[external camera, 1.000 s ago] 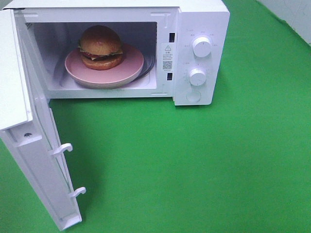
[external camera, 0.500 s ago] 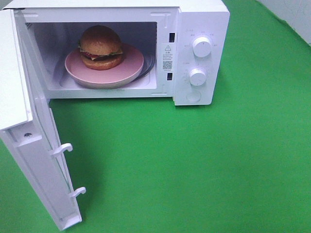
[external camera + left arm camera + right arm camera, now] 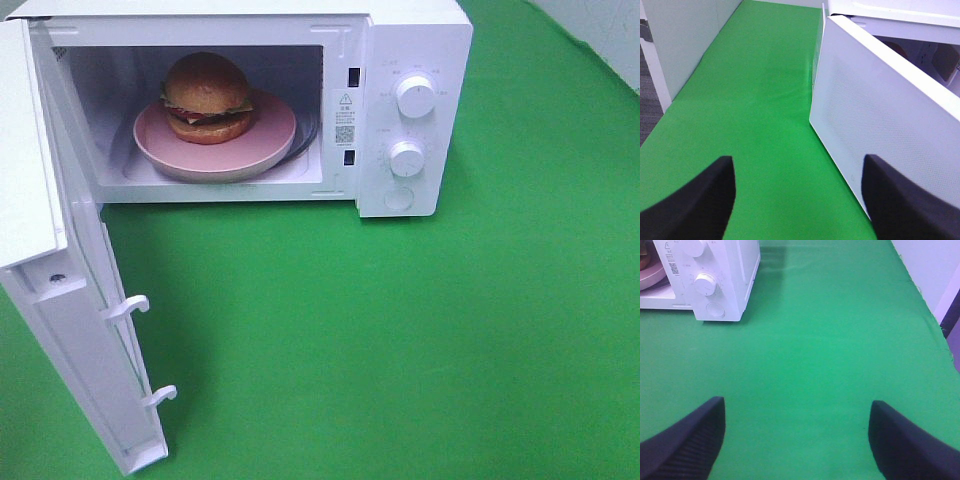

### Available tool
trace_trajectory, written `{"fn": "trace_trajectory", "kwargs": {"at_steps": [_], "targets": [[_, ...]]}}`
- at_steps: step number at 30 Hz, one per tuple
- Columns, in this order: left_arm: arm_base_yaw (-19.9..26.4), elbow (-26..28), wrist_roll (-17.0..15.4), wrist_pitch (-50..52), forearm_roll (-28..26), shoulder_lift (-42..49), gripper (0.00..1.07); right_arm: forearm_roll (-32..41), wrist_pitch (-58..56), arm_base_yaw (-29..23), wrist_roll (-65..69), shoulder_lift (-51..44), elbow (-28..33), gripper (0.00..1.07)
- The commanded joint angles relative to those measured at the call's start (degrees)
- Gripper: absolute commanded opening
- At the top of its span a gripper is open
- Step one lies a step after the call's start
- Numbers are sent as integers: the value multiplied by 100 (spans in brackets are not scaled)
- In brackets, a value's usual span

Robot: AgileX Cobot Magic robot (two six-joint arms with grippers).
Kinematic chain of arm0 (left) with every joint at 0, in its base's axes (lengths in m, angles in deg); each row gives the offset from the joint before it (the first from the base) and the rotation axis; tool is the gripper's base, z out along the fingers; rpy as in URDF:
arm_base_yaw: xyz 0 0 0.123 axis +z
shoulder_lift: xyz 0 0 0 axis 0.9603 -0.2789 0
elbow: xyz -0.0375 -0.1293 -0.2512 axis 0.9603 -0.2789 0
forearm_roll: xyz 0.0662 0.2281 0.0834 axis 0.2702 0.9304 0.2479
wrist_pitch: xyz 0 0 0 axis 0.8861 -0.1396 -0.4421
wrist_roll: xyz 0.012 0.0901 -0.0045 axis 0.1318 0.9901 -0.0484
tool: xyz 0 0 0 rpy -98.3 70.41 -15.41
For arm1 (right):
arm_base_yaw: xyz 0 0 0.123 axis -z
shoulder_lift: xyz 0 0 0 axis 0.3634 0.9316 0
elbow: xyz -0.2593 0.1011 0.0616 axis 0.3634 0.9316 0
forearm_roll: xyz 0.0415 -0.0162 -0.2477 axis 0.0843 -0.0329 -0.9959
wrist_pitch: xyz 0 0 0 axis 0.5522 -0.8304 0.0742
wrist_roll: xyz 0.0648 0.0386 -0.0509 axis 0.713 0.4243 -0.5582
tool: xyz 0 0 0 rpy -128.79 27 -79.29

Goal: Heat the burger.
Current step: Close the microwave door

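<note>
Your left jaws are standing wide apart and gripping nothing, over the green surface (image 3: 755,125), with one finger (image 3: 905,200) just beside the outer face of the door (image 3: 880,110); whether they are touching, you cannot tell. From the high camera, that door is hanging open toward 7 o'clock of the microwave (image 3: 415,40). The burger (image 3: 207,97) is sitting inside the cavity on the plate (image 3: 270,135), toward the plate's 11 o'clock. Two knobs (image 3: 415,96) are showing at the cavity's 3 o'clock. Your right jaws are also standing wide and holding nothing, above bare green, well apart from the microwave.
</note>
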Motion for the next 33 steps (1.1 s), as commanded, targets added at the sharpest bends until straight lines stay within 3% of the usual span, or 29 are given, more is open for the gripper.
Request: {"fn": "trace_trajectory", "kwargs": {"at_steps": [1,2,5,7,8,9,14,18,33], "targets": [[17,46,-34,550,-11,-516,48,-6,103,23,-46,-155,17,76],[17,46,-34,739,-52,-756,39,-6,103,23,-46,-155,17,76],[17,46,-34,825,-52,-894,34,-6,103,23,-46,-155,17,76],[17,46,-34,1163,-86,-1392,9,-6,103,23,-46,-155,17,76],[17,46,-34,1163,-86,-1392,9,-6,103,23,-46,-155,17,76],[17,29,-23,1381,-52,-1627,0,-6,103,23,-46,-155,17,76],[17,-86,-17,1914,-52,-1862,0,-6,103,23,-46,-155,17,76],[17,-607,-17,3358,-52,-2246,0,-6,103,23,-46,-155,17,76],[17,-1822,-17,6566,-52,-3633,0,-6,103,23,-46,-155,17,76]]}}
